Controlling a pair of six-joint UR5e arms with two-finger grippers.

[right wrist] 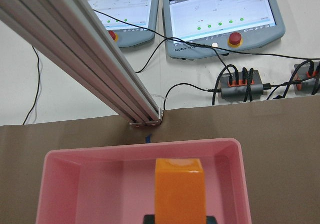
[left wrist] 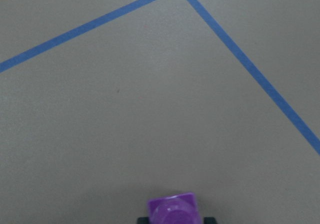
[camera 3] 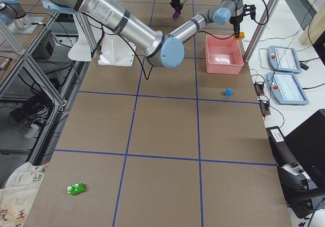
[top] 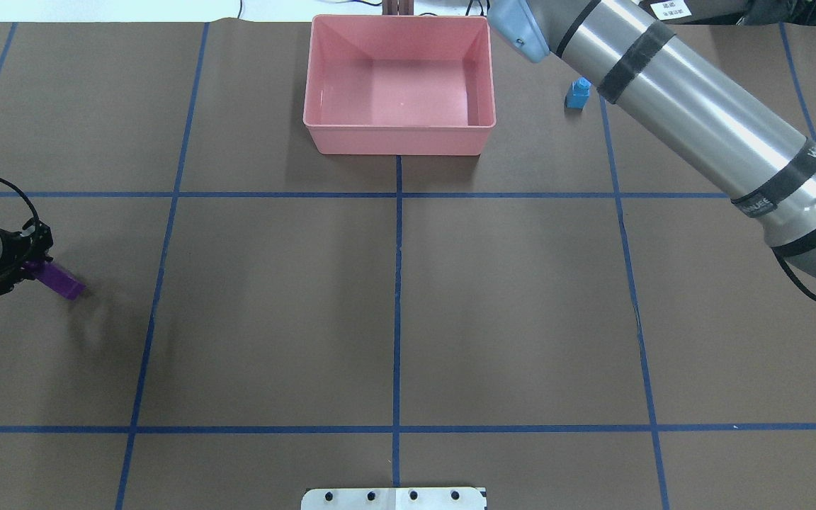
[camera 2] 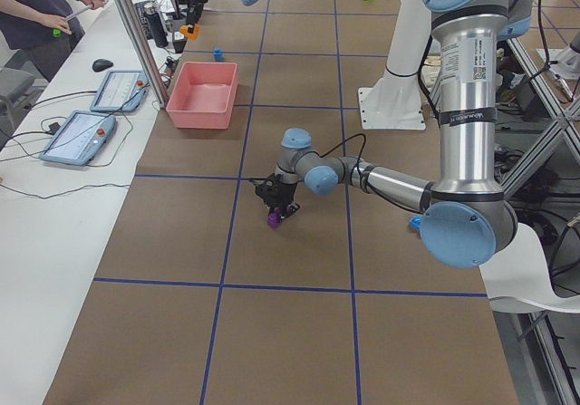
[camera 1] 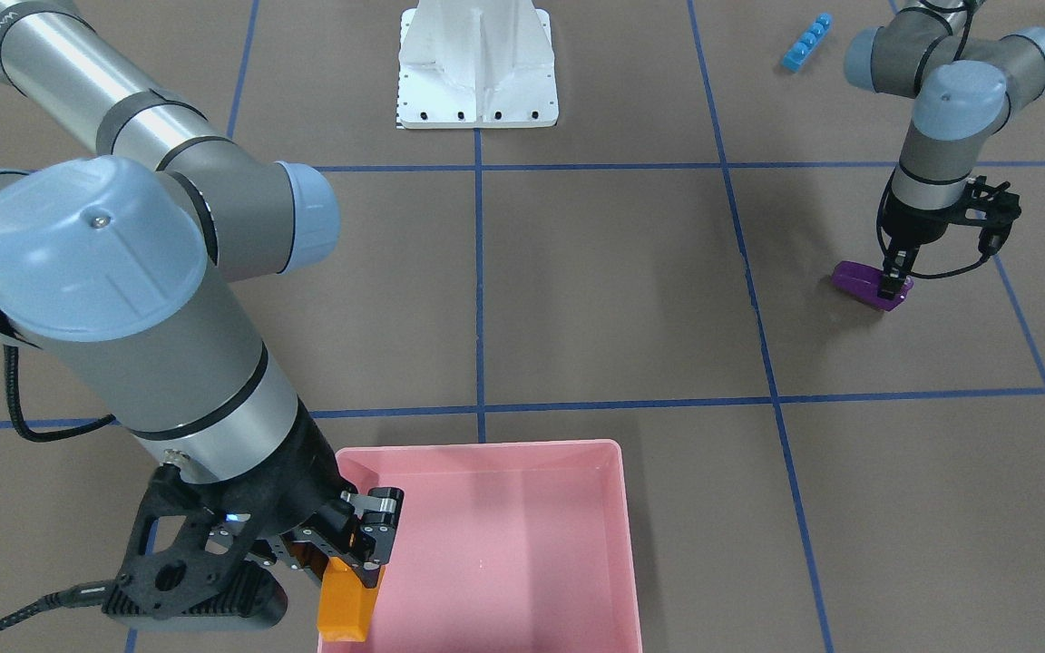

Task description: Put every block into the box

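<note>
Front-facing view: the right gripper point(camera 1: 361, 570) is clamped on the orange block point(camera 1: 346, 603), which hangs over the edge of the pink box point(camera 1: 504, 535). Across the table, the left gripper point(camera 1: 892, 283) is closed around the purple block point(camera 1: 856, 279), low at the table. The long blue block point(camera 1: 805, 43) lies beyond it.

Overhead: the small blue cube point(top: 578, 94) sits just beside the box, apart from it.

Left side view: the purple block is pinched under the near arm.

Right side view: the green block point(camera 3: 76, 188) lies alone, well apart from the box.

Left wrist: purple block between two dark fingertips.

Right wrist: orange block above the box floor – inside the rim.
</note>
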